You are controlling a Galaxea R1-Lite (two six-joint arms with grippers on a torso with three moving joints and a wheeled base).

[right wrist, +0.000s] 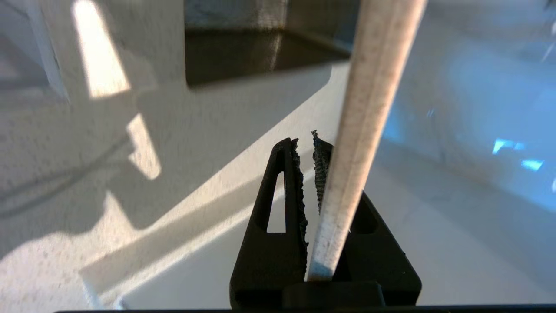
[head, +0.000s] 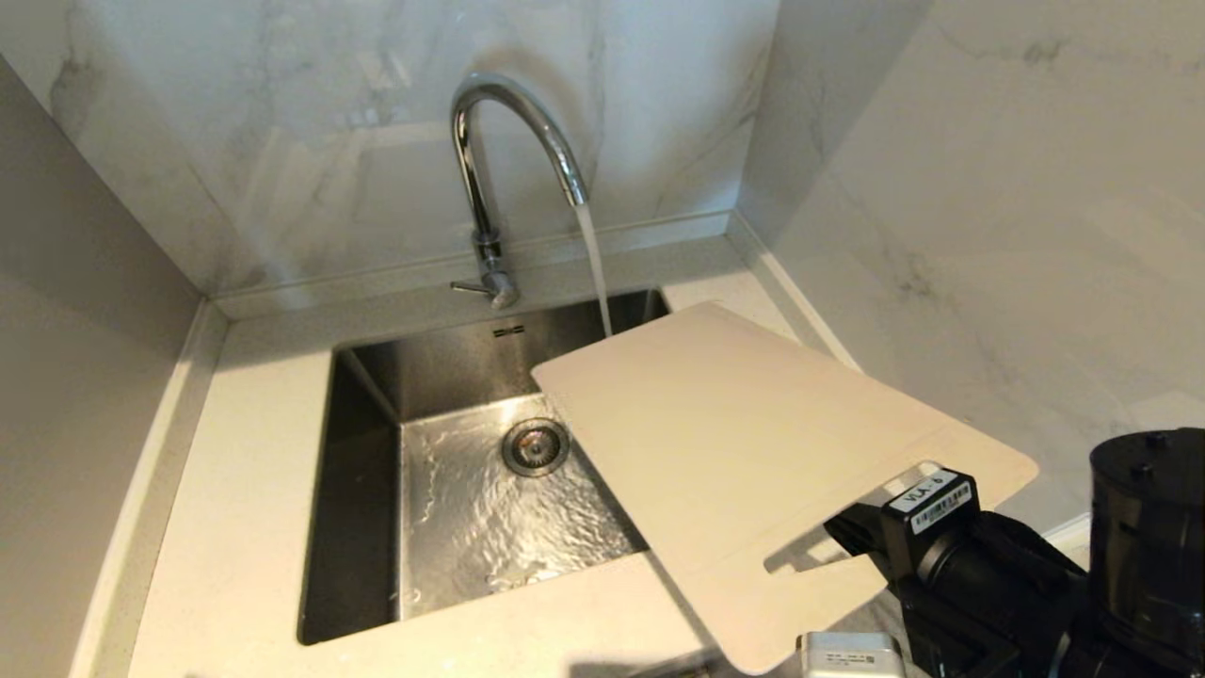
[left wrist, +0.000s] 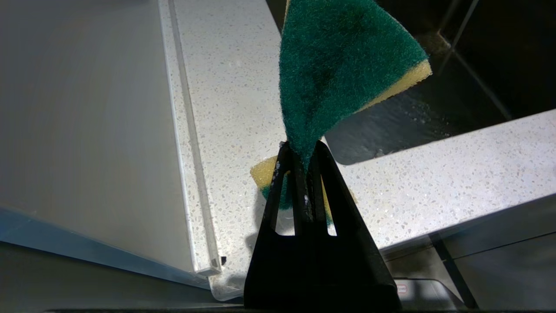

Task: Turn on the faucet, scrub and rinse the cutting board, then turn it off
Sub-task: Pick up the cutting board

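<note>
Our right gripper [right wrist: 306, 174] clamps the cutting board [head: 744, 443] by its handle end at lower right, the board's far edge in front of the faucet [head: 499, 179] stream. Our left gripper [left wrist: 304, 152] pinches the sponge [left wrist: 343, 65]. One risk — the wet board slipping loose.

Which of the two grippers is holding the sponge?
The left gripper: it pinches the green and yellow sponge, while the right gripper clamps the cutting board.
</note>
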